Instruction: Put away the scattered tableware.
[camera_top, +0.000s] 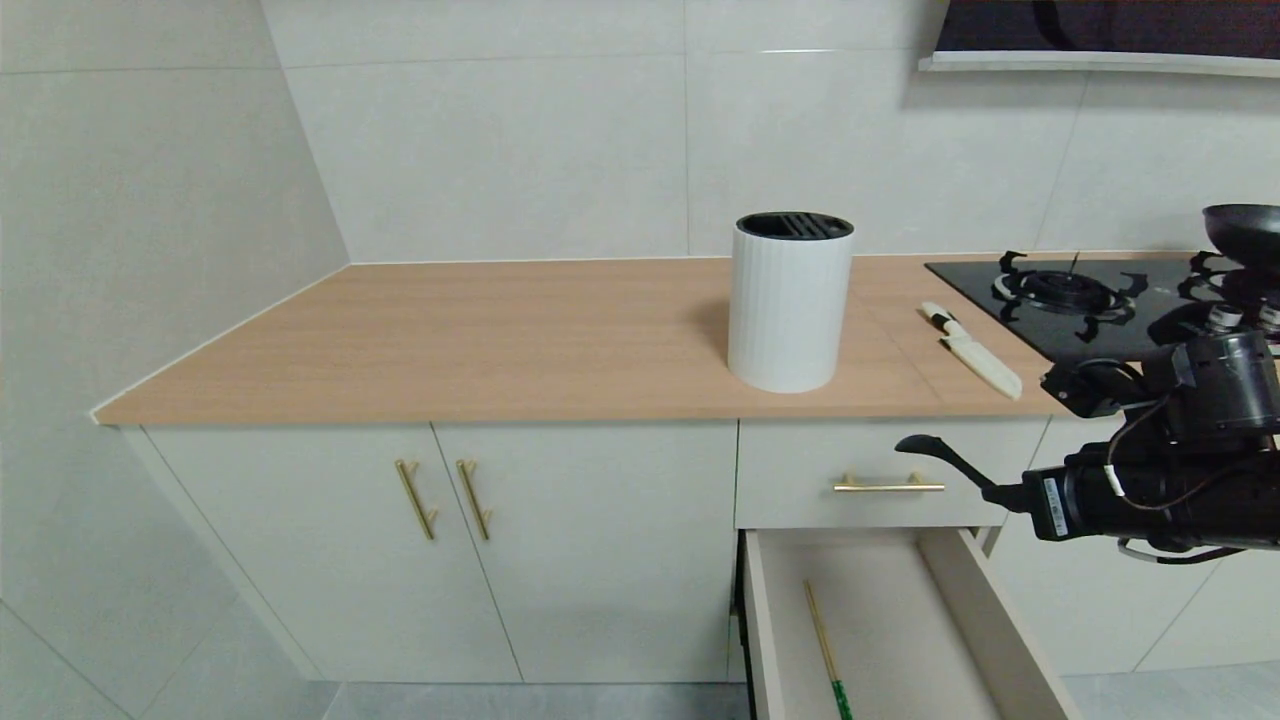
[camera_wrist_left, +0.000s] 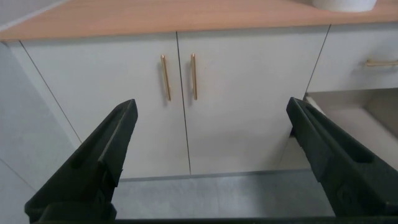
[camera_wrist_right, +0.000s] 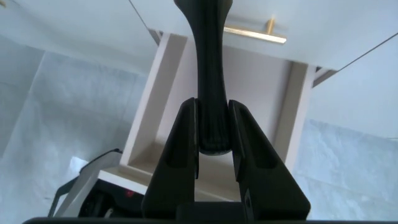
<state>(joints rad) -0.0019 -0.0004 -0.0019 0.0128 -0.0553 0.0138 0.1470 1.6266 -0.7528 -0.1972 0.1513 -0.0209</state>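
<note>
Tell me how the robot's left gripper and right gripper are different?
The left gripper is open; the right gripper is shut. The left gripper holds nothing; the right gripper clamps a black utensil by its handle. The left gripper faces the cabinet doors; the right gripper faces the open drawer. Both are black.

countertop (camera_top: 500, 340): matt wood grain | holder (camera_top: 790, 310): ribbed matt plastic | drawer handle (camera_top: 888, 486): shiny brass-look metal | utensil (camera_top: 945, 458): smooth black plastic

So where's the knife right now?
In the head view the knife lies flat on the wooden counter, on the robot's right, between the white holder and the gas hob, touching neither.
</note>
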